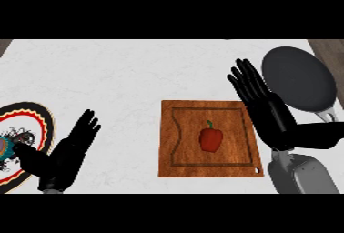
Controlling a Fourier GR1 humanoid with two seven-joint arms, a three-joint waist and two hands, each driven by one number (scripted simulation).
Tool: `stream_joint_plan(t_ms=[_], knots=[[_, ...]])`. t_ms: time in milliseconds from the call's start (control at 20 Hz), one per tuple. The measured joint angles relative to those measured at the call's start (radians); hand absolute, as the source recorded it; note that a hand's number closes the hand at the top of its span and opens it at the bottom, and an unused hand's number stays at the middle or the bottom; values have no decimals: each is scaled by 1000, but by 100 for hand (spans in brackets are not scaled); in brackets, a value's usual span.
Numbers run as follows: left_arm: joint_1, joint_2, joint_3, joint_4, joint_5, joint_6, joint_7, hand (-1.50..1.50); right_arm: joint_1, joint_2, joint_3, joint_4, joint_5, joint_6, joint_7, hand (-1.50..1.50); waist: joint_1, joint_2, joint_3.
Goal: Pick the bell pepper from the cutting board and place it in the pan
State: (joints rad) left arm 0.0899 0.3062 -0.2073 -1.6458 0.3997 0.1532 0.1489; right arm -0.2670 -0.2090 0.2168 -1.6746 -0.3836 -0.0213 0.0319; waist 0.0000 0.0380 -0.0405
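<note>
Red bell pepper [211,139] lies on the wooden cutting board [176,159], approx. center, stem pointing away from robot. Dark pan [297,84] sits upper right, just beyond board's right edge. Right hand [263,107] spread flat w/ fingers straight, holding nothing, btwn board and pan, possibly overlapping pan's rim. Left hand [67,152] open too, resting lower left beside a patterned plate [37,116].

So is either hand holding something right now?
No. Both the left hand and right hand are open, and the bell pepper lies untouched on the cutting board.
</note>
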Motion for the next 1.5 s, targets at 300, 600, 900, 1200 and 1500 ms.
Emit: stream_joint_plan(t_ms=[300,600,900,1200,1500], knots=[[-88,-20,-5,22,-102,10,-136,0,-47,-36,-25,27,46,29,-43,150,-2,-28,31],[-97,-51,-45,27,-179,22,-235,0,152,-150,-76,9,223,-75,-99,-150,-26,-40,37],[-116,-102,-85,41,-248,56,-255,0,314,-248,-83,-85,351,-63,-151,-150,-16,-40,40],[-136,-102,-64,65,-244,21,-258,0,232,-324,-51,-144,449,-3,31,-150,-1,-39,40],[-145,-131,-87,65,-270,29,-252,0,77,-348,63,-133,540,102,278,-150,12,-37,39]])
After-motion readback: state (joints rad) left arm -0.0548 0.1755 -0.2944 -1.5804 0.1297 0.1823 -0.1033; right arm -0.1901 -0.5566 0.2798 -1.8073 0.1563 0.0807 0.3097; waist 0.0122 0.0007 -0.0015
